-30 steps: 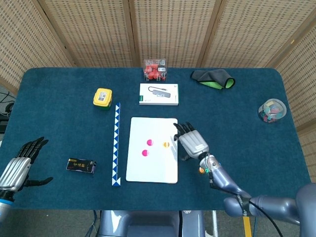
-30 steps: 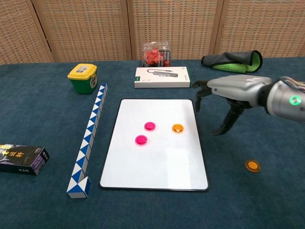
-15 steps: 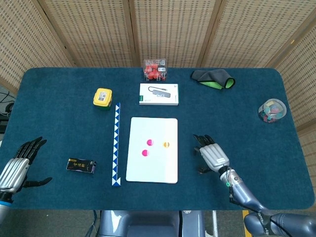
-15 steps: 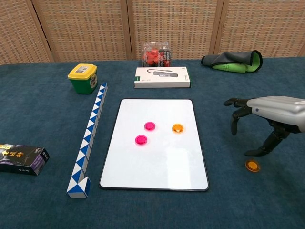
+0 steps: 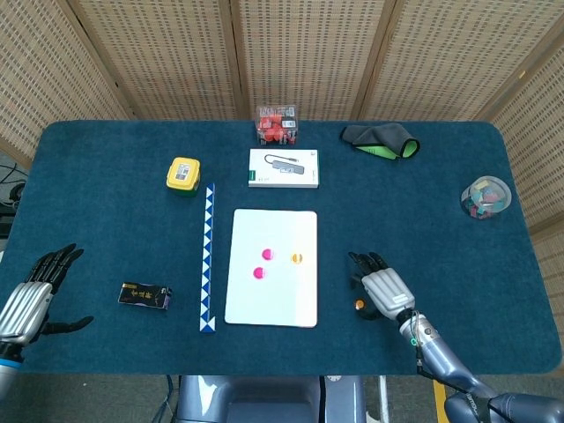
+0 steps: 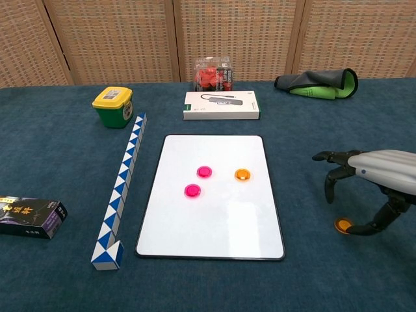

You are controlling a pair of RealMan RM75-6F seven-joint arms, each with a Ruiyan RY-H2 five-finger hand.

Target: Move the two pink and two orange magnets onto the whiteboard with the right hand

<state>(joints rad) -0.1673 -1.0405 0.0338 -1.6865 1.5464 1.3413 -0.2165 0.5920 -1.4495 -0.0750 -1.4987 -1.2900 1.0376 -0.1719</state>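
The right hand (image 6: 374, 177) was held palm-down with fingers spread and nothing grasped, its thumb tip touching the last orange magnet (image 6: 342, 225) on the cloth right of the whiteboard (image 6: 211, 227). Two pink magnets (image 6: 197, 181) and one orange magnet (image 6: 242, 174) were seen on the whiteboard. The left hand (image 5: 31, 295) was held open well left of the whiteboard.

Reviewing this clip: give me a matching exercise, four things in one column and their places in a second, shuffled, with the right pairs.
Things:
1. loose orange magnet
2. pink magnets
3. yellow-lidded green tub
4. black box

Places:
A. on the whiteboard
B. near the table's left front edge, left of the blue-and-white strip
C. on the cloth under the right robot hand
D. just left of the strip's far end

Pairs: 1-C, 2-A, 3-D, 4-B
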